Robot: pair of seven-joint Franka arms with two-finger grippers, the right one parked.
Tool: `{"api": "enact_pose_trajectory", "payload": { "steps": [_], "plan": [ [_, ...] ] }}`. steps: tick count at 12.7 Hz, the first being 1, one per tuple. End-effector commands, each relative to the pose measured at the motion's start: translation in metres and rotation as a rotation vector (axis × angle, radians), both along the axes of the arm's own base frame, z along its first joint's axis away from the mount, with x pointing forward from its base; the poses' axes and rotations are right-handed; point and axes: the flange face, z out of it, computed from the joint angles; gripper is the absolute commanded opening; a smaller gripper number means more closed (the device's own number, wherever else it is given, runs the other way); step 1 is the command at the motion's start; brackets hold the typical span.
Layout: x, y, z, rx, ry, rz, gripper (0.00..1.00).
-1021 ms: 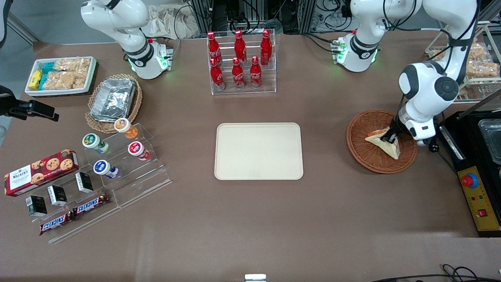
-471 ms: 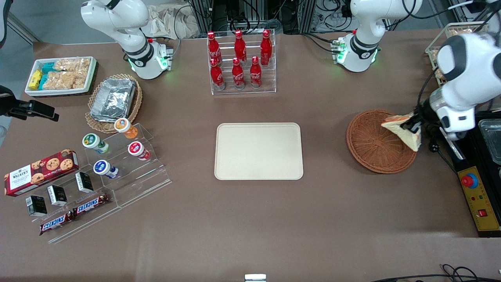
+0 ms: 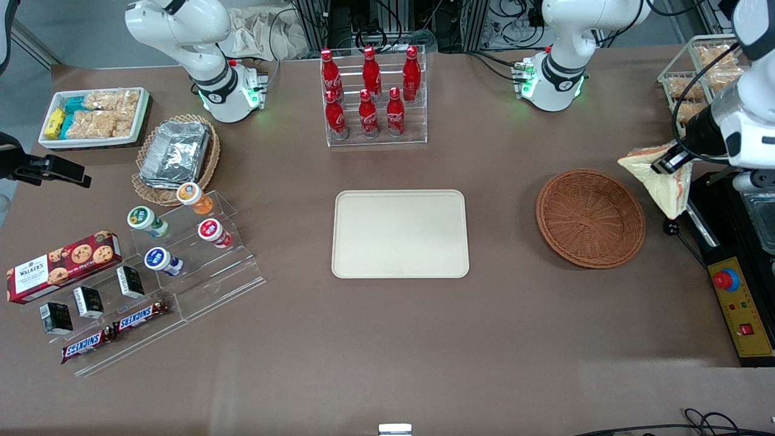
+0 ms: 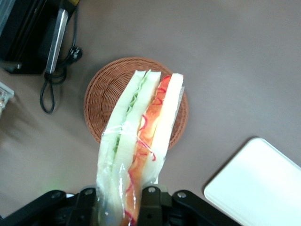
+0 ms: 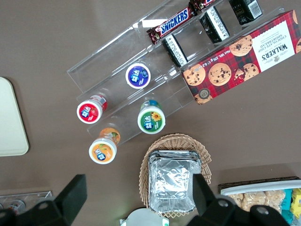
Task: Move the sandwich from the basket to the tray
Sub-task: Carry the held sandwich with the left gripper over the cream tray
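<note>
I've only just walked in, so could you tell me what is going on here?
The left arm's pincer is shut on the sandwich, holding it in the air above the working arm's end of the table, just outside the rim of the basket. Nothing lies in the basket. The tray at the table's middle has nothing on it, so the carry there is not yet done.

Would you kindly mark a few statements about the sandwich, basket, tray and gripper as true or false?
1. The gripper is shut on the sandwich. True.
2. The sandwich lies in the basket. False: it hangs in the air, clear of the basket.
3. The tray already holds the sandwich. False: nothing lies on it.
4. In the left wrist view the sandwich shows green and orange-red filling. True.
5. The basket touches the tray. False: bare table separates them.
</note>
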Motion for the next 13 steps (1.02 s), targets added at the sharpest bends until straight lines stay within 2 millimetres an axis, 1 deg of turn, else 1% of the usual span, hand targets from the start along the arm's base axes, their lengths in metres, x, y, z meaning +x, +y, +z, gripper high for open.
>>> {"api": "enact_pose_trajectory", "payload": {
  "steps": [1, 2, 4, 6, 9, 11, 13],
  "plan": [
    [0.005, -0.034, 0.034, 0.021, -0.04, -0.148, 0.0],
    [0.006, -0.061, 0.039, 0.022, -0.05, -0.197, 0.0],
    [0.004, -0.119, 0.039, 0.022, -0.042, -0.3, 0.0],
    [-0.002, -0.164, 0.027, 0.019, -0.02, -0.381, 0.0],
    [-0.003, -0.21, -0.005, 0.011, 0.027, -0.429, 0.0],
    [0.0, -0.237, -0.03, 0.004, 0.043, -0.443, 0.0],
    [0.002, -0.267, -0.061, 0.005, 0.029, -0.424, 0.0]
  ]
}}
